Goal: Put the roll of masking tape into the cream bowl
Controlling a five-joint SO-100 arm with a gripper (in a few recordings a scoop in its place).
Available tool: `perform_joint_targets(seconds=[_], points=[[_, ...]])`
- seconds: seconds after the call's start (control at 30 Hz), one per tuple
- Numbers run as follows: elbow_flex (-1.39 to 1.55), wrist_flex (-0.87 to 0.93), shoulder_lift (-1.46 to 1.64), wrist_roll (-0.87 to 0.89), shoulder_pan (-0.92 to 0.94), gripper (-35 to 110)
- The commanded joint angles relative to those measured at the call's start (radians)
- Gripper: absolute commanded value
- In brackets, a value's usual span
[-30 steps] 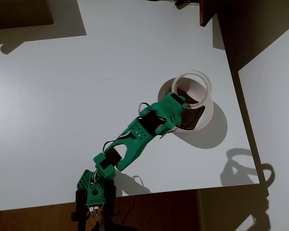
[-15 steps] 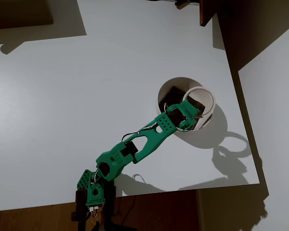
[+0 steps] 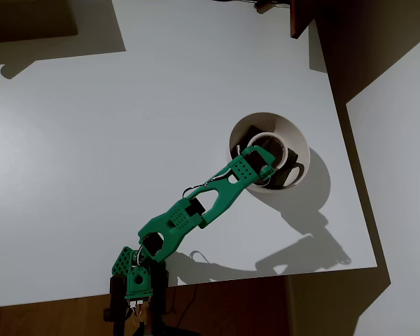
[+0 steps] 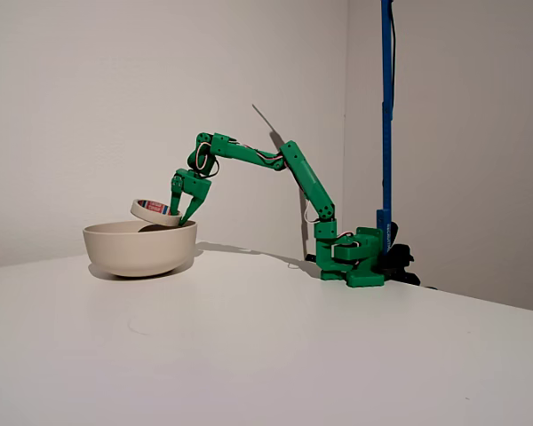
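The cream bowl (image 3: 295, 131) (image 4: 140, 248) stands near the right edge of the white table in the overhead view. My green gripper (image 3: 271, 159) (image 4: 183, 209) reaches over the bowl from the lower left and is shut on the near edge of the roll of masking tape (image 3: 274, 136) (image 4: 155, 211). In the fixed view the roll hangs slightly tilted at rim height, its lower side dipping into the bowl's opening. Seen from overhead, the ring lies inside the bowl's outline. A dark object lies on the bowl's floor.
The arm's base (image 3: 134, 276) (image 4: 355, 257) sits at the table's front edge in the overhead view. A blue pole (image 4: 386, 106) rises behind the base. A dark brown board (image 3: 301, 17) juts in at the table's far right corner. The table's right edge (image 3: 350, 175) runs close to the bowl.
The gripper has carried the roll down from high above the bowl to rim level. The arm stretched out lower and the roll now looks smaller from overhead.
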Motion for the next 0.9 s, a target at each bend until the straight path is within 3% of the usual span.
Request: perform_joint_targets(seconds=[0.0,0.1,0.47,0.67,0.87], points=[[-0.031,-0.006,0.057,0.015,0.005,12],[-0.031,-0.034,0.063,0.041,0.011,23],[-0.031,-0.106,0.118,0.137,0.037,12],[-0.031,-0.094,0.225,0.193,0.031,-8],[-0.031,-0.012,0.374,0.222,-0.011,-8]])
